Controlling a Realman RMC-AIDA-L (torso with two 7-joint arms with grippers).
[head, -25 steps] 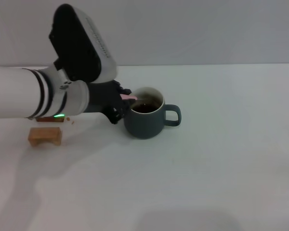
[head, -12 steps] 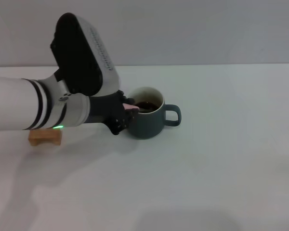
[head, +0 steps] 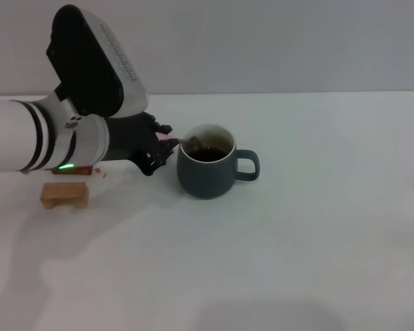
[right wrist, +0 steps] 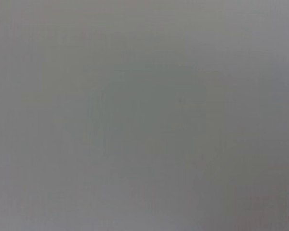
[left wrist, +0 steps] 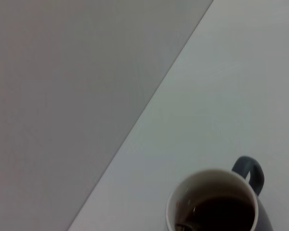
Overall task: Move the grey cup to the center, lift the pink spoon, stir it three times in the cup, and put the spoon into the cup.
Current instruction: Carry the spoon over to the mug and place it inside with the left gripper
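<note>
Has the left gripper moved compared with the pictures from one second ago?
Yes. In the head view the left gripper, shut on the pink spoon, has drawn back leftward from the grey cup, which stayed in place. The wooden block also kept its place.

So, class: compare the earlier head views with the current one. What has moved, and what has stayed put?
The left tool, shut on the slim pale pink spoon, has drawn back to the robot's left, uncovering the red-brown block. The spoon's bowl still dips over the rim into the dark liquid. The dark slate-grey ceramic mug and tan wooden block have not shifted.
</note>
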